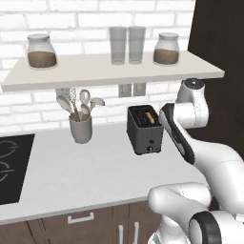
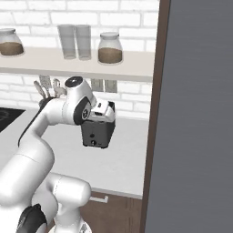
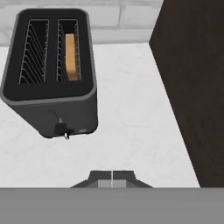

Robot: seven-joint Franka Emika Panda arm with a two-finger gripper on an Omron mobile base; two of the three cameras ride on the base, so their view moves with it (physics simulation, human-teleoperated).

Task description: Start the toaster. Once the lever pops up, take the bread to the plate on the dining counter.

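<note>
Dark grey toaster (image 3: pixel 50 72) w/ 2 slots sits on the white worktop (image 3: pixel 131 113). Tan bread (image 3: pixel 71 57) sits in right slot. Hand (image 3: pixel 112 178) above, fingers pressed together.

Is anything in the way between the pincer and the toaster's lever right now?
Nothing visible. In the hand view the pincer hangs above bare white worktop, and the toaster stands just ahead, its lever on the facing narrow end. The bread sits in one slot.

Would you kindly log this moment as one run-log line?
phase: approach toaster | bread: in right slot | gripper: shut, above counter in front of toaster, touching nothing | lever: not yet pressed
</note>
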